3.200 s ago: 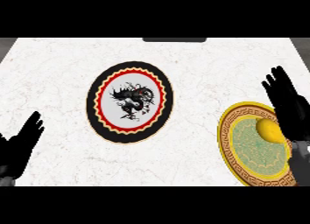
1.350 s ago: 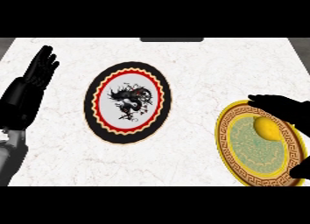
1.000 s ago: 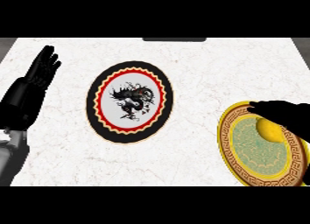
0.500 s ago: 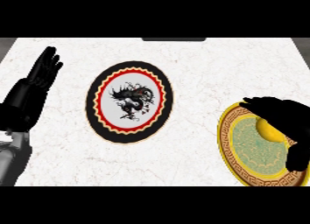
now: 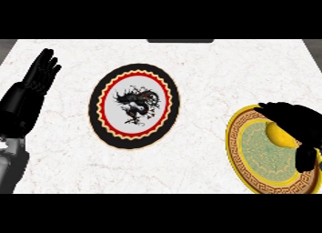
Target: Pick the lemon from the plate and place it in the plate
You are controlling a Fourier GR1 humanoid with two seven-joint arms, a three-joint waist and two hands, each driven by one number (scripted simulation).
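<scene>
1. Location: the round yellow lemon (image 5: 278,135) lies on the gold-rimmed round plate with the green centre (image 5: 235,148), close to the right edge of the white marble surface (image 5: 211,73).
2. Right hand: the black right hand (image 5: 299,124) arches over the lemon and hides much of it. You cannot tell whether it has closed on the fruit.
3. Risk: if you lift before the grasp is sure, the round lemon may roll across the plate or off the nearby right edge.
4. Risk: a low carry could catch the gold rim and shift that plate.
5. Target: the black-and-red-rimmed round plate with the dragon motif (image 5: 96,107) sits well apart, toward the surface's centre. A release near its rim could send the lemon off it.
6. Left hand: the black left hand (image 5: 35,86) rests open, fingers up, at the left edge. It poses no hazard.
</scene>
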